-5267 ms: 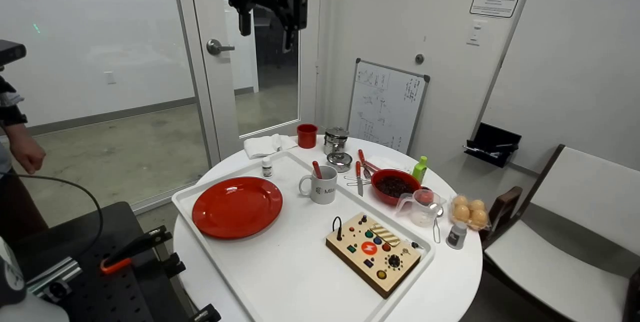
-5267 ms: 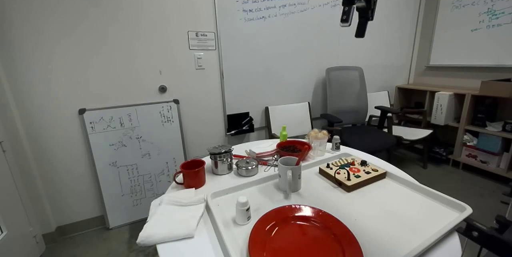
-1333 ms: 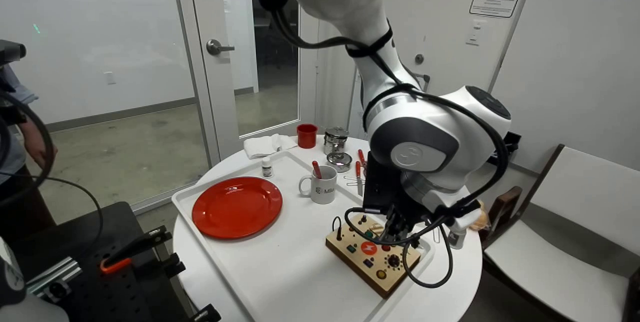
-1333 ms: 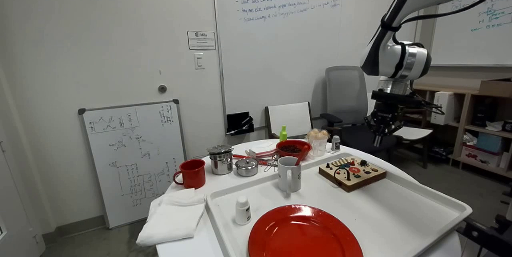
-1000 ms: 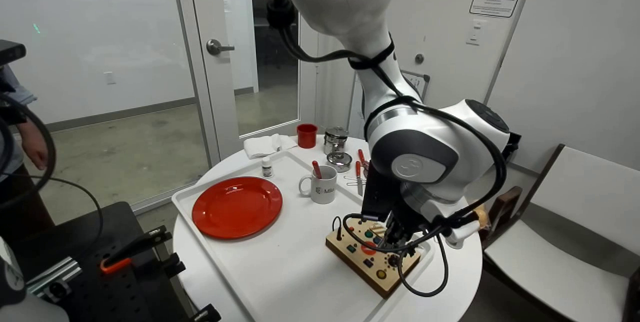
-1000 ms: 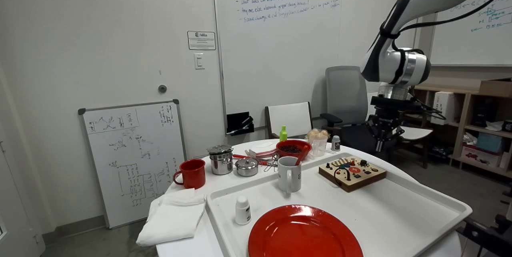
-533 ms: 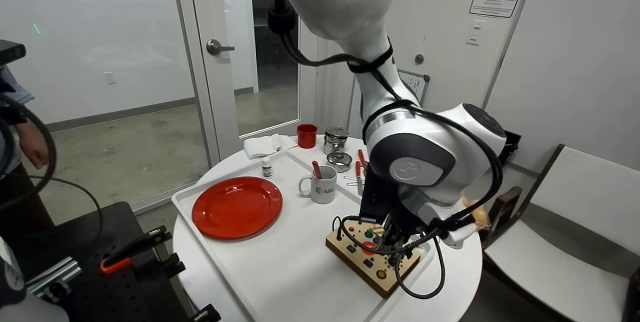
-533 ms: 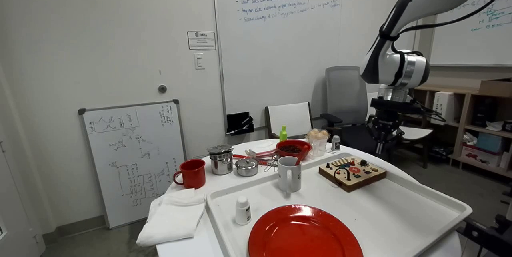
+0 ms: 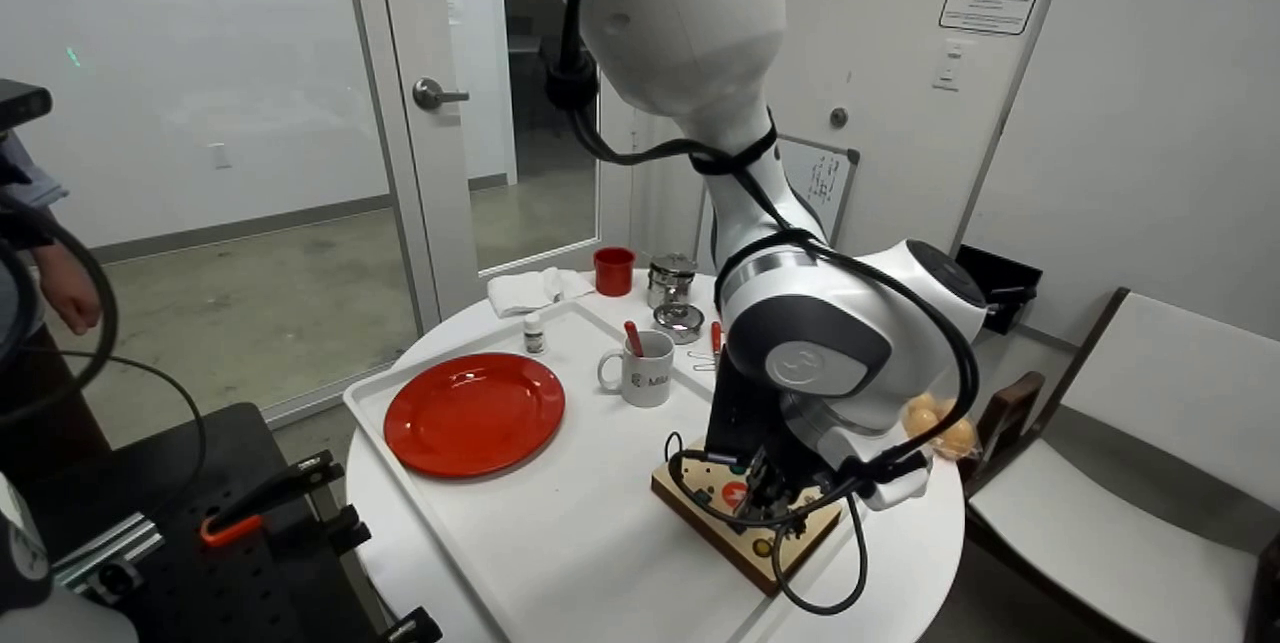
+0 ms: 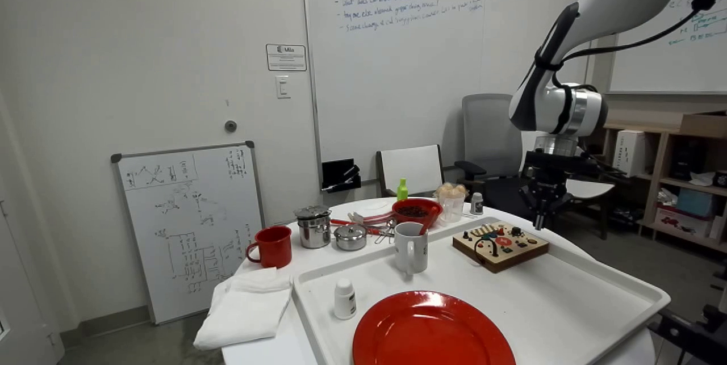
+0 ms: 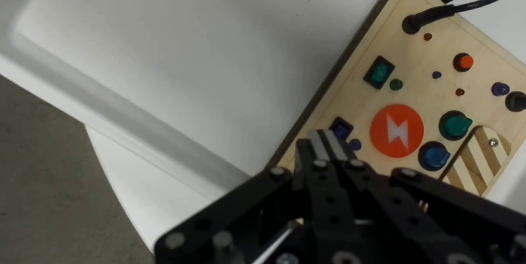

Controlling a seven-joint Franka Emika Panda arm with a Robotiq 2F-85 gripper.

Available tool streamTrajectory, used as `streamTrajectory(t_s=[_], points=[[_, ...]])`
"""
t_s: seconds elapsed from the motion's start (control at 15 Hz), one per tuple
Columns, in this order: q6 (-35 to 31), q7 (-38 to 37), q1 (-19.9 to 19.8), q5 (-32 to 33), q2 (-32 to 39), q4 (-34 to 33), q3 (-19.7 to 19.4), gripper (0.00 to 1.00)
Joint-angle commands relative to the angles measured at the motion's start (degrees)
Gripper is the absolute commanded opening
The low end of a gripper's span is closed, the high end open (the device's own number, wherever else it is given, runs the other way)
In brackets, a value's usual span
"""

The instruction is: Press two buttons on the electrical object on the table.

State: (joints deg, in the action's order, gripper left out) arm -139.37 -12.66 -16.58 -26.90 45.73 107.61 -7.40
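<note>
The electrical object, a tan wooden board [image 11: 415, 67] with coloured buttons, lies in a white tray [image 10: 625, 282] on the round white table [image 9: 905, 563]. My gripper [image 11: 320, 132] is shut, fingers side by side and nothing between them. In the wrist view its tips lie over the board's edge strip, partly covering a purple square button [image 11: 341, 127]; a green square button [image 11: 379, 72] and an orange round button [image 11: 465, 62] show farther up. An exterior view has the gripper [image 10: 539, 223] just above the board [image 10: 502, 263], apparently with a small gap. My arm hides part of the board in an exterior view.
A black cable [image 11: 481, 5] plugs into the board's corner. Sharing the tray are a grey mug [image 10: 411, 248], a red plate [image 10: 431, 331] and a small white bottle [image 10: 345, 300]. Behind the tray stand a red bowl [image 10: 417, 204], metal pots [image 10: 350, 237] and a red cup [image 10: 272, 246].
Some five seconds ago the gripper hung open, high over the table. Since then it has shut and come down over the board; over the last second it has sunk closer, towards the purple button.
</note>
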Motion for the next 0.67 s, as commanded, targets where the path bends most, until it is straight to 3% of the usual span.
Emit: streamTrajectory(t_s=[0.0,0.6], points=[[-0.8,-1.2,0.3,1.0,1.9,-2.5,-0.1,0.0],[-0.3,-1.9,-0.3,1.1,5.7,-6.9,-0.4,0.0]])
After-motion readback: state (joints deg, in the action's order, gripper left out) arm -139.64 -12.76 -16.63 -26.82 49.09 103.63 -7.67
